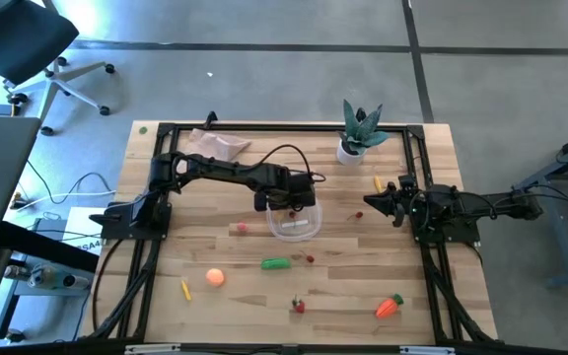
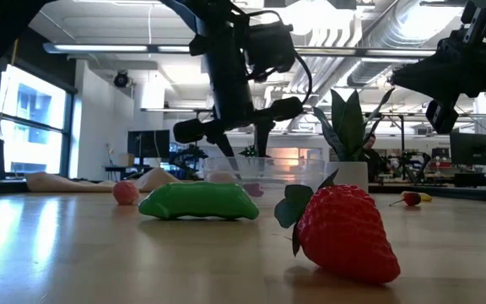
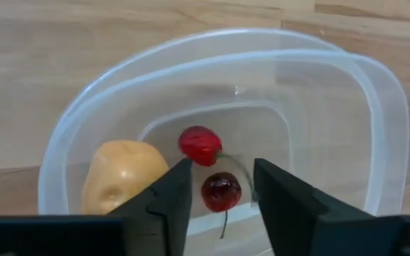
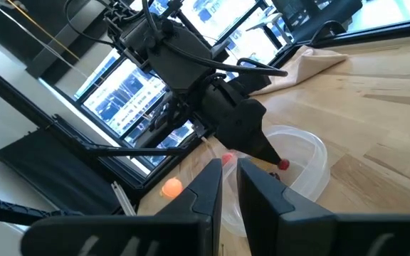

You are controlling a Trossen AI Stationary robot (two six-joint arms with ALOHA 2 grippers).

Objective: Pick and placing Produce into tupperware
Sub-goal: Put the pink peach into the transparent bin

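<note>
The clear tupperware [image 1: 295, 225] [image 3: 233, 107] stands mid-table. In it lie a tan piece [image 3: 123, 178] and a small red fruit and a dark cherry on a stem [image 3: 200, 145] [image 3: 221, 192]. My left gripper [image 1: 290, 209] [image 3: 223, 195] points down into it, open; the cherry shows between the fingertips, with a gap on each side. More produce lies loose on the wood: a green pepper [image 1: 276, 263] [image 2: 199, 203], an orange ball [image 1: 215, 278], a strawberry [image 1: 299, 306] [image 2: 344, 232] and a carrot [image 1: 390, 307]. My right gripper [image 1: 371, 202] [image 4: 230, 178] waits level at the right, shut on nothing.
A spiky plant in a white pot [image 1: 360, 133] stands at the far right and a beige cloth [image 1: 215, 146] at the far left. Small yellow pieces [image 1: 185, 289] [image 1: 378, 183] and a pink piece [image 1: 240, 228] lie about. A black frame [image 1: 294, 126] borders the table.
</note>
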